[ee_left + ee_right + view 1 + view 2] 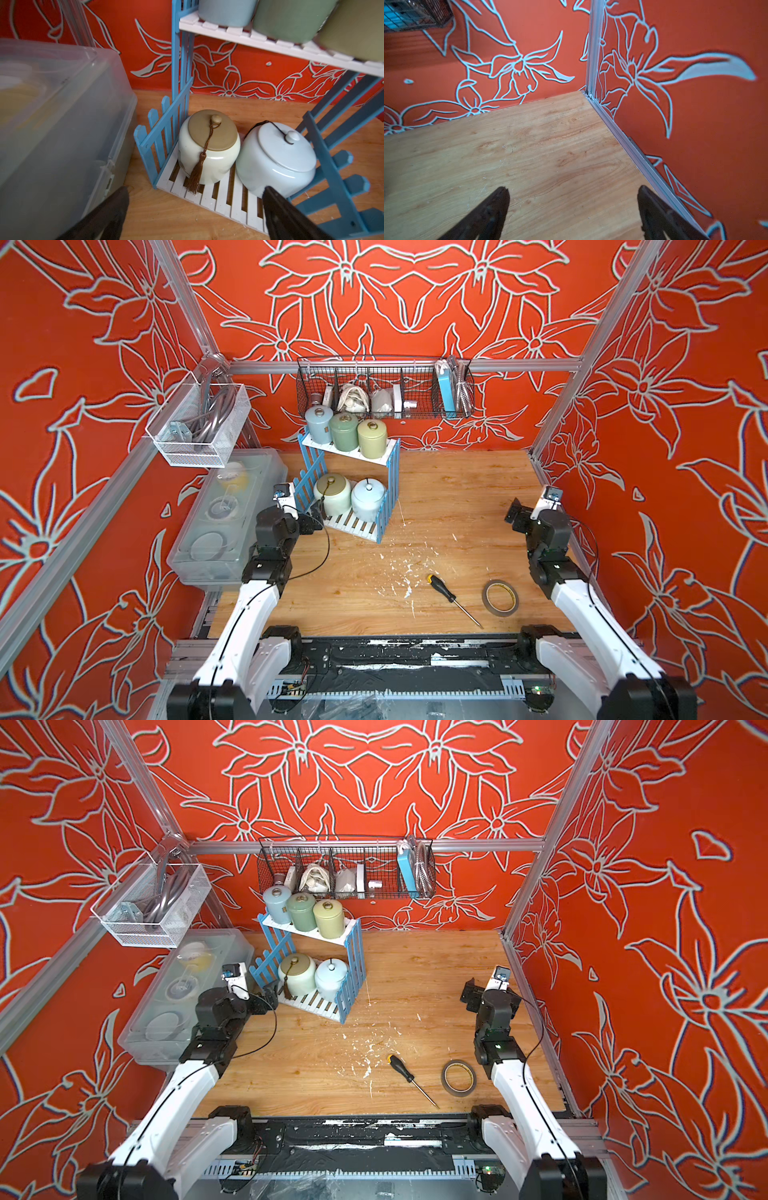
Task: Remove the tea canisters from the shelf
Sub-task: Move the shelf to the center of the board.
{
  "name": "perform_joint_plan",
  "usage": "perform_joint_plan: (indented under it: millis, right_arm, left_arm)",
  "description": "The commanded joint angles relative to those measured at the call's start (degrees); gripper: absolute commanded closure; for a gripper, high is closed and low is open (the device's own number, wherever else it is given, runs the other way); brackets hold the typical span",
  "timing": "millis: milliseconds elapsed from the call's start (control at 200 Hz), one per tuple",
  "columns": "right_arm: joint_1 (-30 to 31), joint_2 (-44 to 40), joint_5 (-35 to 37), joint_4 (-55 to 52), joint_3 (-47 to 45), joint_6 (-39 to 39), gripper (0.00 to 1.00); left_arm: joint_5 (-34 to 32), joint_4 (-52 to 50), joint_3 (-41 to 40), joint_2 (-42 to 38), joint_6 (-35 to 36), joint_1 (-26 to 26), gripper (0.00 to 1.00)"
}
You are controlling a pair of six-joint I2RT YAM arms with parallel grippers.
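Blue-picket white-slat two-tier shelf [353, 526] sits at 11 o'clock on the wooden table [457, 497]. Top tier: slim ceramic grey-blue canister [319, 425], sage-green canister [344, 433], yellow-green canister [372, 440]. Bottom tier: round cream jar with brown tassel [333, 495], round pale blue-white jar [368, 502], side by side. Left gripper [196, 192] spread, empty, at shelf's 8 o'clock. Right gripper [573, 189] spread, empty, table's 3 o'clock.

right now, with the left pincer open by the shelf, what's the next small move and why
Probably ease the left pincer forward around the cream jar: its jaws stand open and empty just short of the lower tier of the shelf, and that jar sits nearest, at the open front.
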Motion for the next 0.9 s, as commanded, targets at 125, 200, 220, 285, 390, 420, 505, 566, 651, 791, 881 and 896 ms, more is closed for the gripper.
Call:
perform_joint_plan:
  millis: [125,200,220,285,390,420,505,566,651,791,881,896]
  right_arm:
    - [0.07,-9.14,-12.96,-13.45,2.02,8.15,0.01]
    - [0.14,-9.29,-16.70,-15.38,3.31,9.22,0.01]
    - [0.15,-9.15,-17.52,-16.06,3.66,9.59,0.01]
    - [0.38,-8.00,-19.96,-17.38,4.68,11.08,0.01]
    - [2.32,-4.85,-21.39,-18.40,6.09,12.20,0.01]
    - [3.55,-3.97,-21.04,-18.04,6.38,12.22,0.01]
    - [8.62,-1.69,-17.53,-16.78,7.06,12.17,0.01]
    - [13.27,-0.12,-14.36,-15.88,7.74,12.13,0.01]
    - [19.33,2.85,-10.94,-13.08,8.21,12.07,0.01]
    - [25.91,9.62,-9.54,-9.90,11.23,13.18,0.01]
    - [30.14,13.24,-8.77,-8.72,13.97,11.14,0.01]
    - [30.97,13.91,-8.41,-8.38,14.31,10.61,0.01]
  left_arm:
    - [-1.88,-14.13,2.58,-6.54,-1.87,0.36,0.01]
    - [-2.02,-18.97,6.34,-6.11,-3.06,1.35,0.01]
    - [-2.18,-20.31,7.32,-5.87,-3.80,1.63,0.01]
    - [-1.63,-22.95,8.42,-5.76,-4.55,2.13,0.01]
    - [1.42,-19.34,3.98,-6.59,-4.89,3.02,0.01]
    - [2.85,-17.80,3.17,-6.39,-4.46,3.53,0.01]
    - [2.44,-17.51,4.14,-5.64,-4.15,4.20,0.01]
    - [1.47,-17.44,3.66,-5.45,-3.70,4.21,0.01]
    - [1.72,-16.22,2.58,-5.55,-2.27,4.06,0.01]
    - [-0.50,-16.49,2.83,-5.26,-1.32,4.30,0.01]
    - [-1.02,-15.66,2.00,-5.78,-0.17,4.03,0.01]
    - [-0.93,-15.40,1.80,-5.88,-0.05,4.03,0.01]
